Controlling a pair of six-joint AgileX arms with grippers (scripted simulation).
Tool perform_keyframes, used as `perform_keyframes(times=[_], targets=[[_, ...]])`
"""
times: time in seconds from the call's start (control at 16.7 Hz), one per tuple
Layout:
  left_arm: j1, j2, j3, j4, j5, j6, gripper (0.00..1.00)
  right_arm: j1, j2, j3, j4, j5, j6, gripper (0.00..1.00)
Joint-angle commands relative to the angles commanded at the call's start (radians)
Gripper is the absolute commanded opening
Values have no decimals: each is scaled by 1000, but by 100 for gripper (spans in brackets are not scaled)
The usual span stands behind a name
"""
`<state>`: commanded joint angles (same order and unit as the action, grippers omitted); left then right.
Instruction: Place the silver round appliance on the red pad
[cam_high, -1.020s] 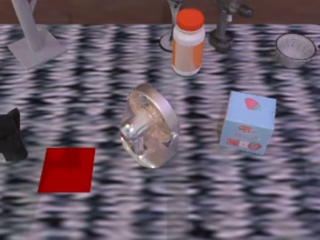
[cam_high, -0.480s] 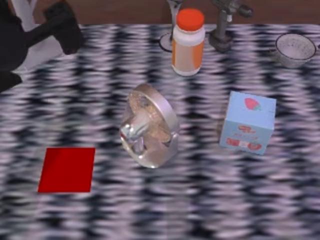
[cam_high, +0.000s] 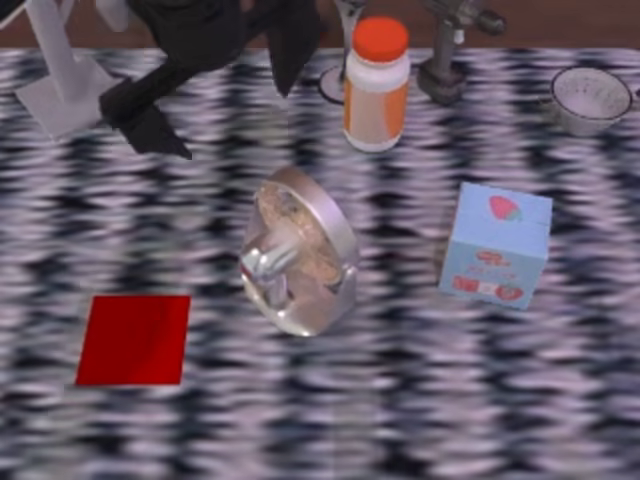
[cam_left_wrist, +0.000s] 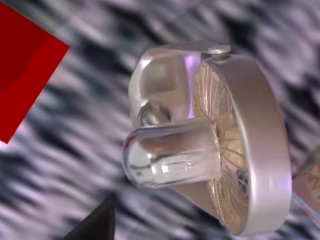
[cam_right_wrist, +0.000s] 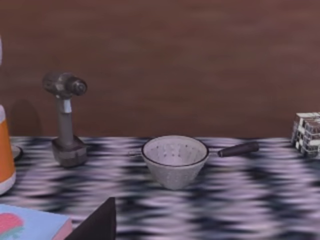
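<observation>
The silver round appliance (cam_high: 300, 250) stands tilted on its rim in the middle of the table, chrome knob toward the left. The left wrist view shows it close up (cam_left_wrist: 220, 140). The red pad (cam_high: 133, 340) lies flat near the front left, apart from it, and its corner shows in the left wrist view (cam_left_wrist: 20, 65). My left gripper (cam_high: 215, 95) hangs open at the back left, above and behind the appliance, holding nothing. One dark fingertip (cam_left_wrist: 95, 225) shows in its wrist view. My right gripper (cam_right_wrist: 100, 225) is out of the top view, parked at the right.
An orange-capped bottle (cam_high: 377, 85) and a drill (cam_high: 445, 60) stand at the back centre. A speckled strainer bowl (cam_high: 590, 98) sits at the back right. A blue strawberry carton (cam_high: 497, 245) stands right of the appliance. A white stand (cam_high: 65, 80) occupies the back left.
My left arm has swung from the table's left edge up to the back left and then rightward toward the appliance. The appliance and pad have not moved.
</observation>
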<state>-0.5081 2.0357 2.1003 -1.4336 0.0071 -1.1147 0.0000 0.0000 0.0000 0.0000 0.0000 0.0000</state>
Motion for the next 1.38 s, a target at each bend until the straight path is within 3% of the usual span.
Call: perform_keyframes(times=[0.3,0.54,0.96,1.38], targets=[[-66,290,325,-192,-2,-169,100,0,0,0,0,0,0,100],[-85,375,419,-246,-3,-218,100,0,0,0,0,0,0,100],[-80,370,401,-229,-3,-216,100,0,0,0,0,0,0,100],[-82,307,120,-22,-4,-216,100,0,0,0,0,0,0,100]])
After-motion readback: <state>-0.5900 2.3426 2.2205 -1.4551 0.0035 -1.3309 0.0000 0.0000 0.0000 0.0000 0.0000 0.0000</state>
